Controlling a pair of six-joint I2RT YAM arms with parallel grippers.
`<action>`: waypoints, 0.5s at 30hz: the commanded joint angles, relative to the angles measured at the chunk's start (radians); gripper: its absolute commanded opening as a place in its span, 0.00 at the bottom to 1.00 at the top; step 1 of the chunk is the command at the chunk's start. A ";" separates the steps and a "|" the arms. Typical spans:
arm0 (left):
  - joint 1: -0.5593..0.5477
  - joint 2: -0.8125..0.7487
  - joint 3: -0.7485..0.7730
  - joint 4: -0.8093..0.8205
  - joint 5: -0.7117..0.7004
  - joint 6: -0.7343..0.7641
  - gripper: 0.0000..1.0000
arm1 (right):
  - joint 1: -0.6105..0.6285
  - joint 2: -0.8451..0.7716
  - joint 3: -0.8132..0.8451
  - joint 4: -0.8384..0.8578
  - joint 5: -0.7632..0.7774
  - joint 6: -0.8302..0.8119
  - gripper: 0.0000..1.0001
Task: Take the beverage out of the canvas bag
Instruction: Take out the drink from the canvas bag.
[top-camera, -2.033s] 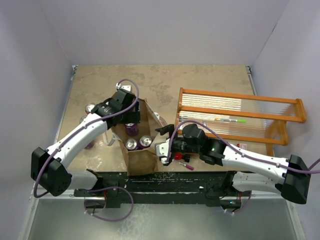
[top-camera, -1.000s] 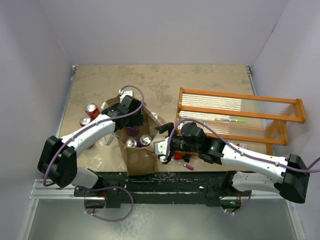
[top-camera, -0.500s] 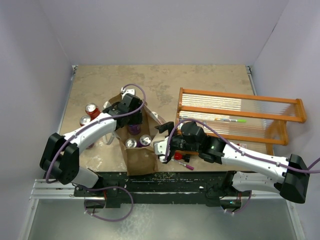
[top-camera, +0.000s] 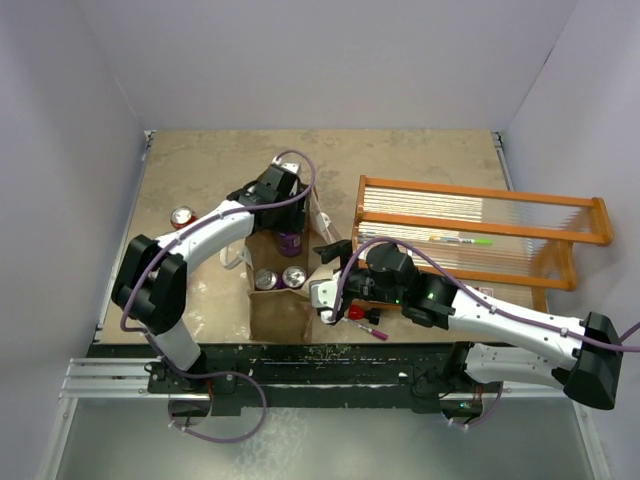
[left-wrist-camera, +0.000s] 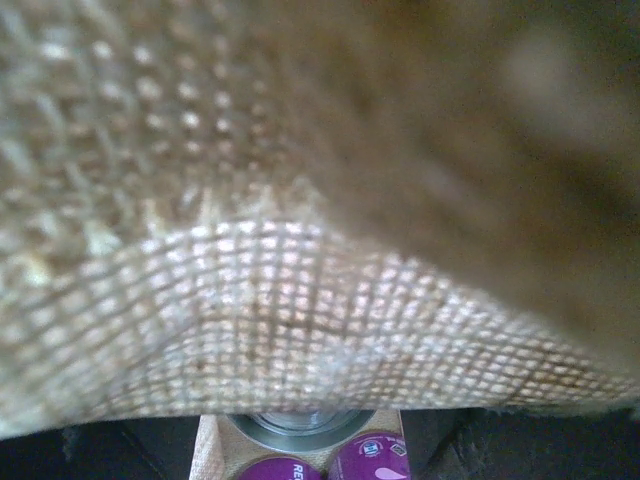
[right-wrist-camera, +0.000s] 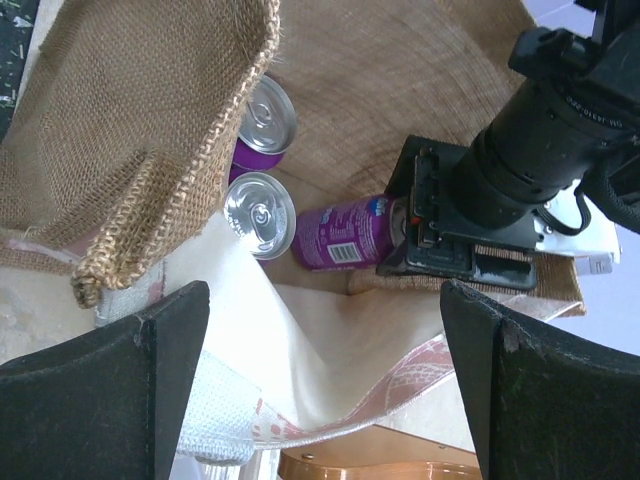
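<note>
Beige bench (top-camera: 200, 160) carries the limp canvas bag (top-camera: 280, 315), where the left end effector (right-wrist-camera: 402, 235) clamps a seemingly light, slick purple can (right-wrist-camera: 340, 235) by one end; the right end effector (right-wrist-camera: 318, 310) gapes wide.

Lab booth: plain white walls (top-camera: 320, 60)
</note>
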 joint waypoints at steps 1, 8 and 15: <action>-0.001 0.074 0.095 0.049 0.134 0.048 0.00 | 0.004 -0.017 0.035 -0.019 0.042 -0.012 0.99; -0.014 0.075 0.146 0.036 0.172 0.076 0.00 | 0.004 -0.027 0.033 -0.007 0.058 0.005 0.99; -0.014 -0.039 0.136 -0.052 0.179 0.078 0.00 | 0.004 -0.010 0.033 0.027 0.055 0.011 1.00</action>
